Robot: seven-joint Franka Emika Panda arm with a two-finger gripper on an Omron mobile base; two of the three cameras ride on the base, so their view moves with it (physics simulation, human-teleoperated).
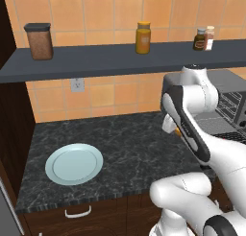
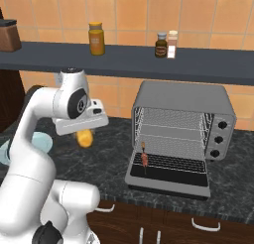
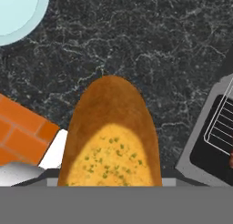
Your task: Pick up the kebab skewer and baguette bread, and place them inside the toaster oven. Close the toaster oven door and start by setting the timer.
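The golden-orange baguette bread (image 3: 111, 136) hangs over the dark counter, held in my gripper (image 2: 85, 134), which is shut on it; the loaf hides the fingertips. It shows as an orange lump (image 2: 85, 138) under the hand, left of the toaster oven (image 2: 183, 101). The toaster oven door (image 2: 168, 182) lies open and flat in front of the oven. The kebab skewer (image 2: 144, 159) rests on the lower wire rack at the oven's front left. From the left base view the baguette (image 1: 168, 126) peeks out beside the forearm.
A pale blue plate (image 1: 74, 164) sits bare on the counter's left. A shelf (image 2: 149, 59) above holds jars and bottles. Three knobs (image 2: 217, 139) line the oven's right side. The tiled wall stands behind; the counter's front edge runs above the drawers.
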